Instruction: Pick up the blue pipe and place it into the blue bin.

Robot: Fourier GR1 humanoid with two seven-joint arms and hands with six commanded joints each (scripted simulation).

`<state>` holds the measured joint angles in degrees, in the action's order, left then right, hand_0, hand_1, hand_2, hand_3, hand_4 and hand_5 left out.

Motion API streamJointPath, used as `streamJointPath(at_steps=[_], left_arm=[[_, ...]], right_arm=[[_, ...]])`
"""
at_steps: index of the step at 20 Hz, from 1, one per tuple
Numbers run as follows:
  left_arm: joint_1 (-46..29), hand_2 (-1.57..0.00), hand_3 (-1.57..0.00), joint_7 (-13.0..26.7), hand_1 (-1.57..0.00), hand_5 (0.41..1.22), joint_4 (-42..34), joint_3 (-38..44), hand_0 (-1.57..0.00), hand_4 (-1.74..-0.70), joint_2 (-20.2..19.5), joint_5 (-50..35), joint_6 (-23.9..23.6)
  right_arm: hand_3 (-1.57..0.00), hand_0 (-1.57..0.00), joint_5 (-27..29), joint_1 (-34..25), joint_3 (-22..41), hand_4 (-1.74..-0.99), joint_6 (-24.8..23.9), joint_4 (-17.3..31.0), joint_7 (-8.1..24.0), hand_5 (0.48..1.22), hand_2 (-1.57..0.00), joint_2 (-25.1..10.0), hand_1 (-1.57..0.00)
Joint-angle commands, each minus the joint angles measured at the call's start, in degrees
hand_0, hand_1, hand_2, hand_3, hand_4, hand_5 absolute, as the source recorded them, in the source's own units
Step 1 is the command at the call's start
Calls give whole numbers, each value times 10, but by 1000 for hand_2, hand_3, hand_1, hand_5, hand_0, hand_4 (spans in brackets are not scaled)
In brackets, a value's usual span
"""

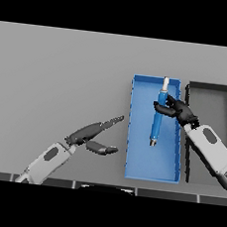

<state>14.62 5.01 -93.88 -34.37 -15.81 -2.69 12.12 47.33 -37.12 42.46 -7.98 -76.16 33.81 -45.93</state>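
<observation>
Pipe (pixel 158 118), blue with a white tip at its far end and a grey cap at its near end, is hanging lengthwise over the blue bin (pixel 135 158), just left of the right hand's palm. The right hand (pixel 180 111) is curling its fingers and thumb around the pipe's upper half, pinching it. Right of that hand, a dark bin (pixel 210 89) is sitting just beside the blue one on the grey table (pixel 60 69). Well to the left, the left hand (pixel 90 135) is resting over the table, fingers straight and thumb spread apart.
</observation>
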Motion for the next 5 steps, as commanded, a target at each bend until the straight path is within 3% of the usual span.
streamJointPath(at_steps=[1, 5], left_arm=[[0, 1, 1, 6, 1, 471, 4, 2, 1, -826, -4, 1, 0], [5, 1, 1, -5, 1, 474, 16, 10, 1, -826, -8, -3, 5]], right_arm=[[-8, -20, -7, 2, 4, -1186, 4, 7, -7, 774, -14, 1, -15], [-8, -20, -12, 1, 10, -1186, 5, -1, -4, 769, -14, 1, -15]])
